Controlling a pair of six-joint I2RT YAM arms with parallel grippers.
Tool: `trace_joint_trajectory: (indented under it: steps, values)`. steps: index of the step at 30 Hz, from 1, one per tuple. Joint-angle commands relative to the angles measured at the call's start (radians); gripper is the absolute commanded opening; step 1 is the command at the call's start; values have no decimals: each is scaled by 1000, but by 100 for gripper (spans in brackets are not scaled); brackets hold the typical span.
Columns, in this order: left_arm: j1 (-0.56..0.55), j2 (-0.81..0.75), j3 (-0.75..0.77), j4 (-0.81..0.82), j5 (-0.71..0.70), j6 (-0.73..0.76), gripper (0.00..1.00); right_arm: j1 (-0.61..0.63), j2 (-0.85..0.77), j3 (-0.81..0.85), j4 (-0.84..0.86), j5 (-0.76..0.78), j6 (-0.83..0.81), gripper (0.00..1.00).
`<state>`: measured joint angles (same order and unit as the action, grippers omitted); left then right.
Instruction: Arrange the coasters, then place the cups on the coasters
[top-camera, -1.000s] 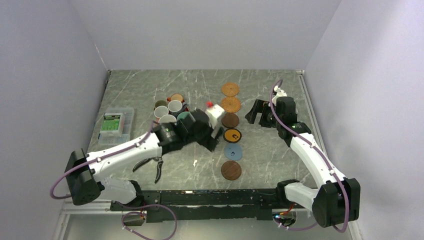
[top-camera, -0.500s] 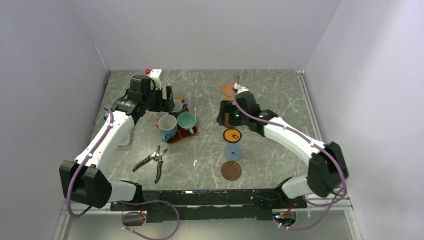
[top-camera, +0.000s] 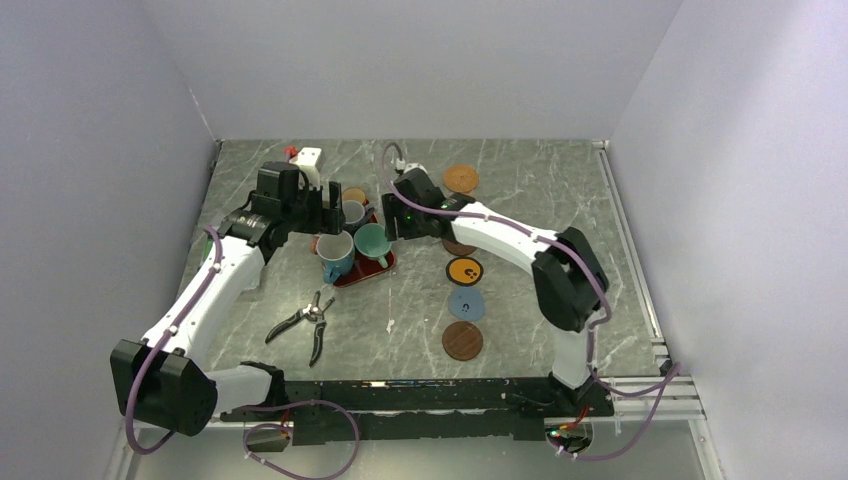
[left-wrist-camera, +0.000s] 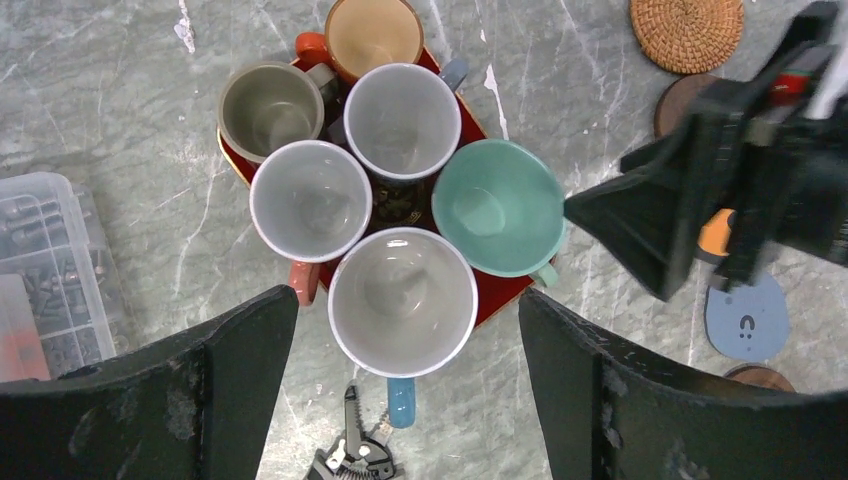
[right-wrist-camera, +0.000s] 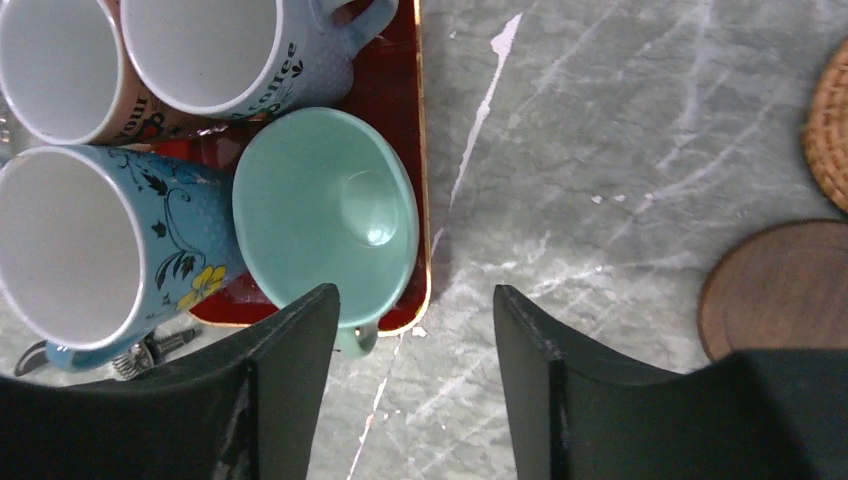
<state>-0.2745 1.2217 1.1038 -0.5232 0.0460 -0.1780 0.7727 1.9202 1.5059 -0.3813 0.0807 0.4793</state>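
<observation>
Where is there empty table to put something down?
The widest bare stretch of table lies right of the row of coasters, out to the edge. A smaller patch sits up front, between the pliers and the nearest brown coaster. The red tray is crowded: six cups packed rim to rim.

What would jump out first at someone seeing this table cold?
Six small handled mugs crowd a red rectangular tray left of centre. The left gripper and right gripper hover open above them. To their right, thin round coasters run in a line from front to back.
</observation>
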Motion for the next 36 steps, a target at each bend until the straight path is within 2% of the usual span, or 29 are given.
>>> trace_joint_trajectory:
  steps: [1,11,14,26,36]
  values:
    - [-2,-20,11,21,25,-7,88,24,74,113,-61,47,-8,58]
    - [-2,-39,13,14,11,-2,88,48,185,214,-105,66,-6,46]
    - [-2,-41,13,14,11,-2,88,47,193,215,-101,66,-10,39]
    - [-2,-41,13,14,6,1,88,48,178,218,-61,24,-112,0]
    - [-2,-81,-5,34,12,6,88,44,52,158,-5,-4,-254,0]
